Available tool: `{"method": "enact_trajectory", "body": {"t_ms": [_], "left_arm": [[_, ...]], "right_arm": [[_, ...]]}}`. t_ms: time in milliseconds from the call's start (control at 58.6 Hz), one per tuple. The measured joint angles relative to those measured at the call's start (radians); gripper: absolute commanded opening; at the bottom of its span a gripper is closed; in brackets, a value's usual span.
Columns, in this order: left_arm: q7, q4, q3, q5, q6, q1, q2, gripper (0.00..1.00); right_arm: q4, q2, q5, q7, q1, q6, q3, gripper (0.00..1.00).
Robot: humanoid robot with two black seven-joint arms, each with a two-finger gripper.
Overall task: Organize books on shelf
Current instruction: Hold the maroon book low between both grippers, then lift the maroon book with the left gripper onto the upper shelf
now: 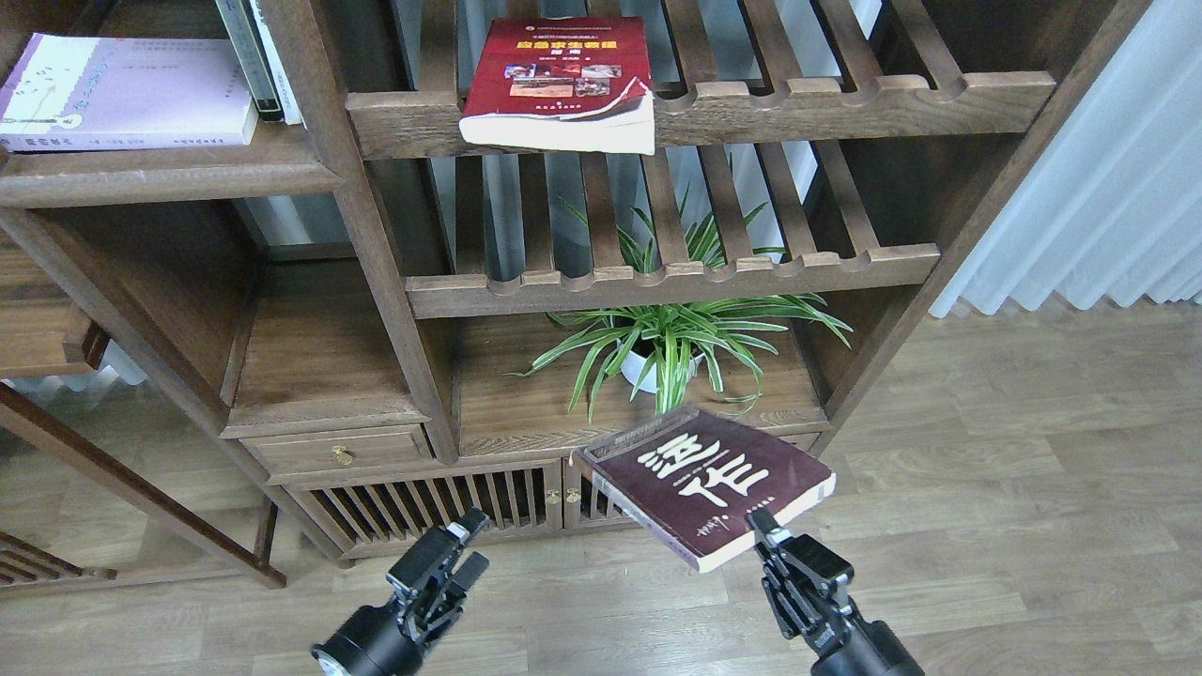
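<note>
My right gripper (pixel 762 528) is shut on the near edge of the dark maroon book (pixel 702 481) with white Chinese characters and holds it flat, low in front of the cabinet doors. My left gripper (pixel 467 546) is open and empty, low at the bottom centre, left of that book. The red book (pixel 562 80) with a yellow title lies on the upper slatted rack, overhanging its front rail. The pale lilac book (pixel 122 91) lies flat on the solid dark-brown shelf (pixel 160 174) at the upper left.
Two upright books (pixel 258 56) stand right of the lilac book. A potted spider plant (pixel 662 343) sits on the cabinet top under the lower slatted rack (pixel 671 277). Slatted cabinet doors (pixel 423 507) stand below. A white curtain (pixel 1099 207) hangs at the right.
</note>
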Motion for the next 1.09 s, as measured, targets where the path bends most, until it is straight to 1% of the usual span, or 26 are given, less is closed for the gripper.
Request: {"method": "enact_trajectory", "body": {"t_ms": [85, 273, 444, 461, 529, 581, 598, 615, 649, 666, 683, 700, 734, 751, 768, 820, 854, 905, 1024, 1042, 1076, 1093], "left_arm": [[-0.01, -0.005, 0.028, -0.014, 0.0, 0.003, -0.001, 0.91], [-0.015, 0.002, 0.062, -0.022, 0.0, -0.001, -0.034, 0.91], [-0.021, 0.021, 0.063, -0.023, 0.0, -0.009, -0.062, 0.92], [-0.023, 0.036, 0.063, -0.023, 0.0, -0.015, -0.065, 0.92], [-0.026, 0.048, 0.063, -0.023, 0.0, -0.021, -0.068, 0.89], [-0.033, 0.056, 0.063, -0.024, 0.0, -0.027, -0.07, 0.83], [-0.036, 0.058, 0.063, -0.024, 0.0, -0.029, -0.071, 0.79], [-0.038, 0.061, 0.064, -0.024, 0.0, -0.031, -0.071, 0.77], [-0.041, 0.066, 0.065, -0.024, 0.0, -0.034, -0.072, 0.65], [-0.043, 0.07, 0.066, -0.024, 0.0, -0.036, -0.072, 0.61], [-0.044, 0.074, 0.067, -0.024, 0.0, -0.038, -0.072, 0.52], [-0.045, 0.077, 0.067, -0.024, 0.0, -0.039, -0.072, 0.49], [-0.048, 0.084, 0.069, -0.024, 0.0, -0.04, -0.072, 0.23], [-0.05, 0.086, 0.069, -0.024, 0.0, -0.041, -0.072, 0.16], [-0.052, 0.088, 0.069, -0.024, 0.0, -0.041, -0.072, 0.08], [-0.067, 0.092, 0.069, -0.029, 0.0, -0.041, -0.07, 0.05], [-0.081, 0.094, 0.07, -0.034, 0.0, -0.04, -0.07, 0.01], [-0.099, 0.095, 0.07, -0.04, 0.0, -0.042, -0.07, 0.0], [-0.108, 0.094, 0.067, -0.04, 0.0, -0.059, -0.064, 0.0], [-0.106, 0.092, 0.062, -0.039, 0.0, -0.063, -0.062, 0.0], [-0.1, 0.087, 0.053, -0.038, 0.0, -0.068, -0.057, 0.0], [-0.097, 0.084, 0.048, -0.038, 0.0, -0.07, -0.053, 0.0]], "right_arm": [[-0.012, 0.009, 0.0, -0.005, 0.012, 0.0, -0.026, 0.0], [-0.014, 0.046, -0.009, -0.022, 0.002, 0.0, -0.059, 0.0], [-0.012, 0.062, -0.033, -0.061, -0.033, 0.0, -0.08, 0.0], [-0.012, 0.066, -0.047, -0.071, -0.044, 0.0, -0.081, 0.0], [-0.011, 0.069, -0.063, -0.077, -0.055, 0.0, -0.083, 0.0], [-0.01, 0.077, -0.079, -0.079, -0.067, 0.0, -0.09, 0.0], [-0.01, 0.079, -0.083, -0.079, -0.07, 0.0, -0.093, 0.0], [-0.01, 0.083, -0.088, -0.08, -0.074, 0.0, -0.097, 0.0], [-0.009, 0.088, -0.095, -0.082, -0.08, 0.0, -0.102, 0.0], [-0.009, 0.09, -0.098, -0.082, -0.082, 0.0, -0.103, 0.0], [-0.009, 0.092, -0.1, -0.082, -0.084, 0.0, -0.104, 0.0], [-0.008, 0.094, -0.105, -0.082, -0.086, 0.0, -0.105, 0.0], [-0.008, 0.098, -0.111, -0.082, -0.088, 0.0, -0.107, 0.0], [-0.007, 0.099, -0.114, -0.082, -0.089, 0.0, -0.107, 0.0], [-0.007, 0.101, -0.117, -0.082, -0.089, 0.0, -0.108, 0.0], [-0.006, 0.106, -0.121, -0.082, -0.09, 0.0, -0.109, 0.0], [-0.006, 0.108, -0.123, -0.082, -0.09, 0.0, -0.109, 0.0], [-0.005, 0.111, -0.125, -0.082, -0.09, 0.0, -0.11, 0.01], [-0.005, 0.113, -0.125, -0.082, -0.087, 0.0, -0.108, 0.04], [-0.005, 0.114, -0.125, -0.082, -0.087, 0.0, -0.108, 0.08], [-0.005, 0.114, -0.125, -0.082, -0.086, 0.0, -0.107, 0.18], [-0.005, 0.114, -0.125, -0.082, -0.085, 0.0, -0.107, 0.29]]}}
